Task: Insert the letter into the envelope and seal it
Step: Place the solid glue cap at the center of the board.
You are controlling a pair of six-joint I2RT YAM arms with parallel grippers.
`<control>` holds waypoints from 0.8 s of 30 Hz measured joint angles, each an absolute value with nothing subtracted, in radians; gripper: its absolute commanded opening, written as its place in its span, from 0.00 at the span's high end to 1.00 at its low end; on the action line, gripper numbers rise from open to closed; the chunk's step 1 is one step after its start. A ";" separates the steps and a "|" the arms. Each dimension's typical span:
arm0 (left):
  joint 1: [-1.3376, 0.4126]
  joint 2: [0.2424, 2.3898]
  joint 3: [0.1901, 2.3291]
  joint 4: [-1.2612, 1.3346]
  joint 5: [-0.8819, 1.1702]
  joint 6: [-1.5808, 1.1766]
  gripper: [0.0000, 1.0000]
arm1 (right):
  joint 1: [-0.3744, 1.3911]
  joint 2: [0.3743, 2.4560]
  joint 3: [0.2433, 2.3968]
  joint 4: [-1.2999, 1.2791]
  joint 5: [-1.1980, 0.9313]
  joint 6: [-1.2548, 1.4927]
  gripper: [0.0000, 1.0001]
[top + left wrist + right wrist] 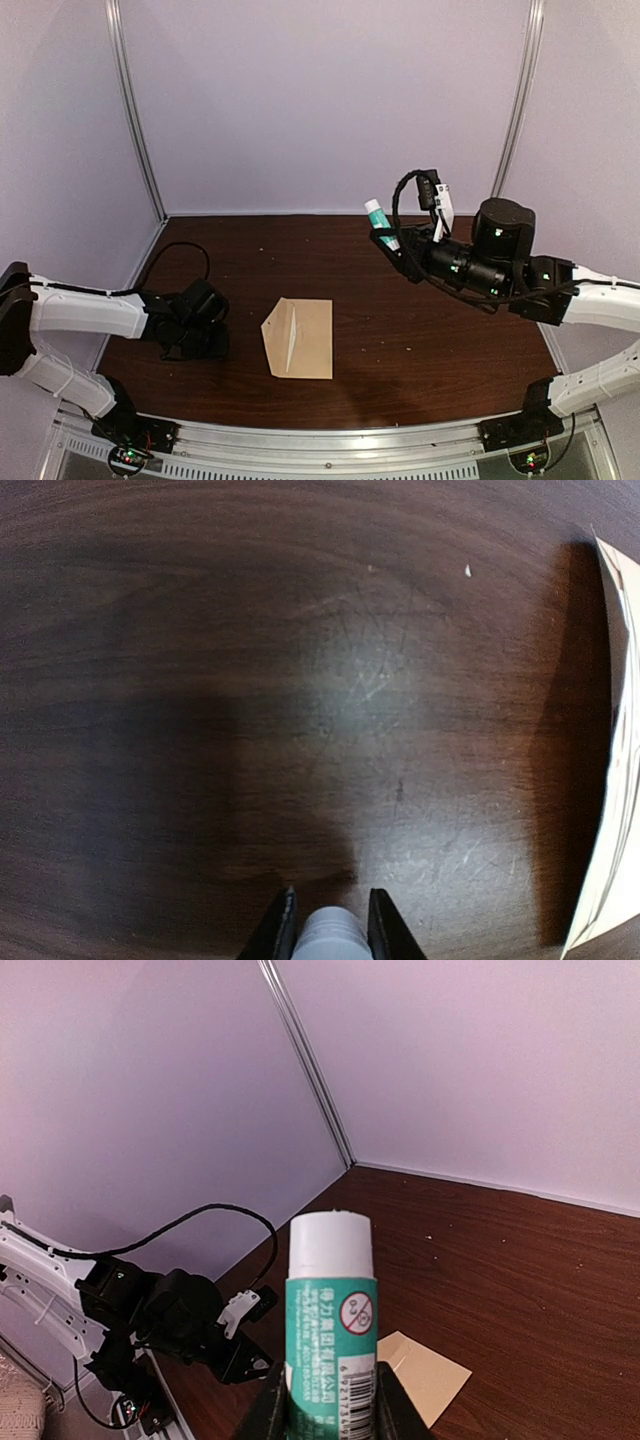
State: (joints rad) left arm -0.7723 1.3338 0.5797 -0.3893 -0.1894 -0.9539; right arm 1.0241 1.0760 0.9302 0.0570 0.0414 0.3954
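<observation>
The tan envelope (300, 338) lies flat at the table's middle, its pointed flap to the left, with a thin pale line along the fold. It also shows in the right wrist view (425, 1375) and at the right edge of the left wrist view (620, 780). The letter does not show apart from it. My right gripper (388, 240) is raised at the back right, shut on a green glue stick (330, 1300) with a white end, held upright. My left gripper (205, 343) is low over the table left of the envelope, shut on a small white-grey cylinder (330, 935).
Pale walls with metal corner posts (135, 110) close the back and sides. A black cable (180, 250) loops in the air above the left arm. A metal rail (330, 440) runs along the near edge. Small white specks (467, 571) lie on the dark wood.
</observation>
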 measured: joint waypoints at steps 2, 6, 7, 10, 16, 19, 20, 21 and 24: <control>-0.778 1.341 0.577 -0.386 -0.194 -0.958 0.82 | 1.024 1.073 0.920 0.057 0.038 0.398 0.92; -0.783 1.343 0.553 -0.369 -0.199 -0.974 0.73 | 1.024 1.065 0.907 0.056 0.030 0.400 0.92; -0.783 1.343 0.547 -0.362 -0.202 -0.976 0.72 | 1.024 1.065 0.906 0.056 0.028 0.400 0.92; -0.787 1.341 0.540 -0.339 -0.206 -0.980 0.66 | 1.024 1.062 0.898 0.060 0.023 0.401 0.92; -0.789 1.336 0.532 -0.303 -0.206 -0.986 0.40 | 1.024 1.036 0.856 0.071 0.018 0.419 0.92; -0.789 1.313 0.519 -0.300 -0.209 -0.989 0.28 | 1.024 1.030 0.845 0.073 0.015 0.430 0.92; -0.790 1.305 0.517 -0.308 -0.210 -0.993 0.25 | 1.024 1.028 0.842 0.074 0.012 0.434 0.91; -0.791 1.293 0.517 -0.322 -0.212 -0.995 0.23 | 1.024 1.026 0.841 0.075 0.006 0.439 0.91; -0.791 1.248 0.531 -0.372 -0.228 -0.994 0.21 | 1.024 1.017 0.839 0.080 -0.011 0.448 0.91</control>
State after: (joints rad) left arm -0.7914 1.2476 0.5308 -0.3717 -0.2276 -0.9943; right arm 1.0241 1.0168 0.8387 0.0795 -0.0113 0.4484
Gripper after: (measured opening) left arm 0.772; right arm 0.217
